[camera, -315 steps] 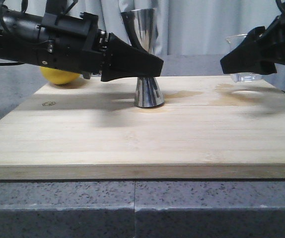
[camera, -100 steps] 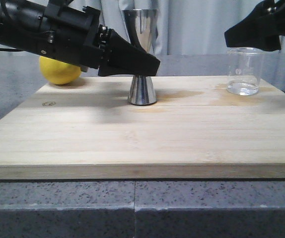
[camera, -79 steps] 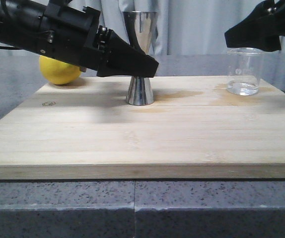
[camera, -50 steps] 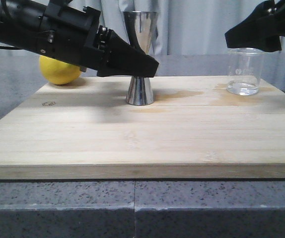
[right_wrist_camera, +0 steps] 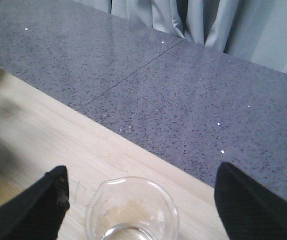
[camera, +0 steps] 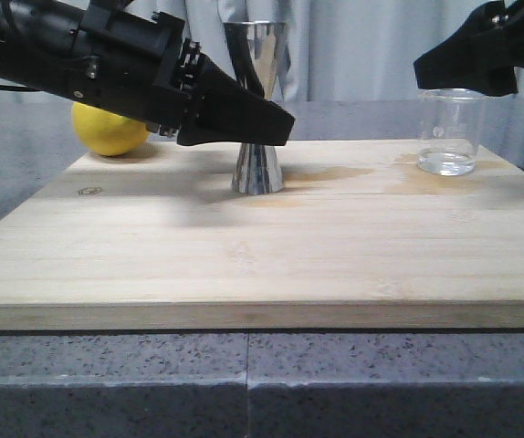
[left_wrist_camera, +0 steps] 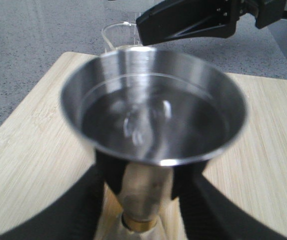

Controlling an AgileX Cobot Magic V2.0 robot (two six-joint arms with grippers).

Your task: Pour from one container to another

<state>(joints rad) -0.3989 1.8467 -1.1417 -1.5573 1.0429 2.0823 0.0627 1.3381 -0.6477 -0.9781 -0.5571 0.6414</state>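
Found near the centre of the front view: steel jigger (camera: 257, 169), upright, base on the wooden board (camera: 244, 265). Being let go at the narrow gold-banded waist by the left pincer (camera: 267, 123), dark fingers opening on either side of the stem in the left wrist view. Filled well up the upper cup with clear liquid (left_wrist_camera: 153, 120), so probably poured already.

Seen at the right of the front frame: glass beaker (camera: 446, 132), standing upright on the board, well apart from the jigger, with only a shallow pool left in the bottom. Hung above it, not touching: right pincer (camera: 454, 68), spread wide, one finger to each side of the rim (right_wrist_camera: 131, 210) in the right wrist view.

Judged light, stiff and breakable, the beaker; slick too, being smooth glass. Best taken around the middle of the wall, below the pour lip, with modest squeeze. Judged heavier and top-laden, the full jigger; polished and slippery, best held at the waist and kept level to avoid slopping.

Left at the upper left, behind the left arm: a lemon (camera: 109, 132). Under the board, a grey speckled stone surface (camera: 244, 383).
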